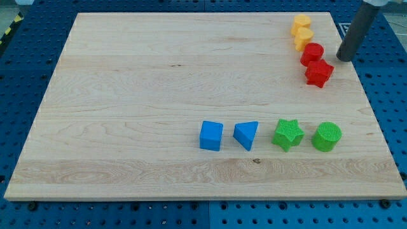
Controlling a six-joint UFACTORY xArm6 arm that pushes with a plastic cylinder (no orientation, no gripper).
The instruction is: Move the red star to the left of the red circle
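The red star (318,73) lies near the board's right edge, just below and touching the red circle (311,53). My tip (344,58) stands at the view's right of both, a short way right of the red circle and up-right of the red star, apart from them. Two yellow blocks (302,32) sit right above the red circle, in one column with it.
A blue cube (211,135), a blue triangle (246,134), a green star (287,133) and a green circle (327,137) stand in a row in the lower right half. The wooden board (127,95) lies on a blue perforated table.
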